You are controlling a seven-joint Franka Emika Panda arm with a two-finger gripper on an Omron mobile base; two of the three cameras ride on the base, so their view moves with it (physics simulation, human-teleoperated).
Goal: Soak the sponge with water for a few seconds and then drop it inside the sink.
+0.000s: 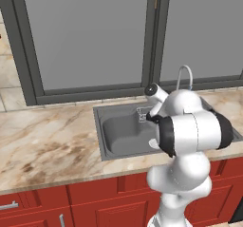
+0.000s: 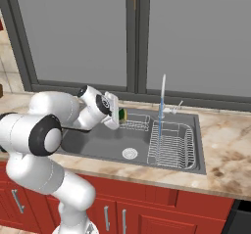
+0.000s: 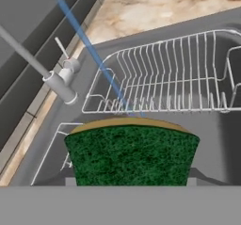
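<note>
Closest to my hand camera sits the sponge (image 3: pixel 132 153), dark green face toward the lens with a thin yellow layer along its upper edge, and I read the end effector (image 2: pixel 119 114) as clamped shut on it. From the right base view I see the sponge as a small green and yellow patch at the tip of the hand, held in the air above the sink (image 2: pixel 93 142), over the basin's rear part and just beside the small wire basket (image 2: pixel 136 122). Taking the sink as my reference, the faucet (image 2: pixel 163 88) rises from its back rim, and the water (image 2: pixel 160 115) falls from it as a thin pale blue line into the ribbed wire rack (image 2: pixel 170 145) that fills the basin's right part. Through the hand camera that stream ends just past the sponge's yellow edge; I cannot tell whether it touches the sponge. A round silver drain (image 2: pixel 129 153) lies on the basin floor toward the sink's front. Around the sink spreads the marble desk (image 1: pixel 42 140), with red cabinet fronts (image 1: pixel 99 207) under it and a grey window (image 1: pixel 85 31) behind the sink.
</note>
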